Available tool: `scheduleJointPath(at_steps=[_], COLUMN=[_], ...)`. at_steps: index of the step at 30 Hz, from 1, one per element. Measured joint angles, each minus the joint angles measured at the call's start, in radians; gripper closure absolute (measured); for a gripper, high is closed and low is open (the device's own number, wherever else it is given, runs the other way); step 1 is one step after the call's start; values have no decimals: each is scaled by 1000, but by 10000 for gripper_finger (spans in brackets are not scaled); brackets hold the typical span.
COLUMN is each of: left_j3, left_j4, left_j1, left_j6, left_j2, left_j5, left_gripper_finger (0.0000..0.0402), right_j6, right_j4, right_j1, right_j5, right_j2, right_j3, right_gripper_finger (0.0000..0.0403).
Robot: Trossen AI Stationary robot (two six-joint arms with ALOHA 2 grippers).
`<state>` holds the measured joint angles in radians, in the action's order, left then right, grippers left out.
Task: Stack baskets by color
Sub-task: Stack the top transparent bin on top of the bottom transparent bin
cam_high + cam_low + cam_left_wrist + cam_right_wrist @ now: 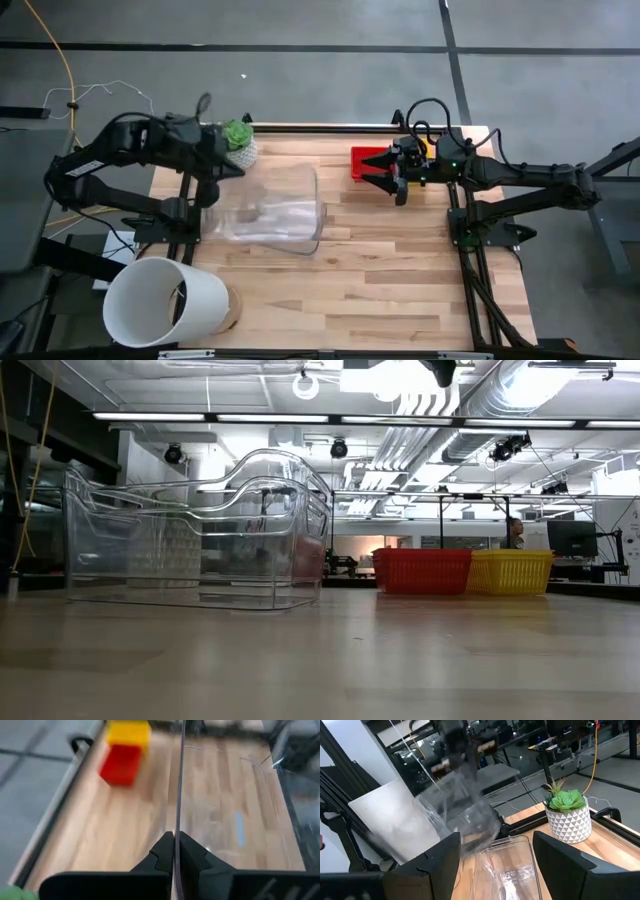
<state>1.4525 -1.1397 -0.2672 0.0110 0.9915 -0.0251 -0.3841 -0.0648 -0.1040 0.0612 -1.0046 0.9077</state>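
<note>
Standing near the camera at worktop [400, 290] level, a clear bin [200, 540] is seen. Another clear bin's thin wall is pinched by the closed left hand [176, 851]. Farther back, a red basket [421, 571] and a yellow basket [510, 572] are set side by side. Above them, the right hand [385, 172] is held partly open and empty.

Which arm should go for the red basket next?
Right. The right gripper hangs open high above the red basket. The left gripper is shut on a clear bin's wall, across the table.
</note>
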Motion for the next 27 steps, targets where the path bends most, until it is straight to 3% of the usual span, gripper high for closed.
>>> scheduleJointPath(at_steps=[5, 9, 17, 22, 27], left_j3=[0, 0, -1, -1, -14], left_j4=[-149, -138, -122, -121, -100], left_j1=[8, 6, -23, -84, -82], left_j6=[-64, -134, -276, -267, -242], left_j2=[33, 69, 171, 180, 144], left_j5=[-4, 2, -135, -275, -273], left_gripper_finger=[402, 401, 401, 401, 402], right_j6=[1, 4, 23, 26, 21], right_j4=[1, 6, 20, 22, 32], right_j1=[-1, -1, -1, -1, -1], right_j5=[0, 1, 1, 0, 0], right_j2=[6, 6, 6, 6, 6], right_j3=[0, 0, 0, 0, 0], right_gripper_finger=[167, 167, 167, 167, 167])
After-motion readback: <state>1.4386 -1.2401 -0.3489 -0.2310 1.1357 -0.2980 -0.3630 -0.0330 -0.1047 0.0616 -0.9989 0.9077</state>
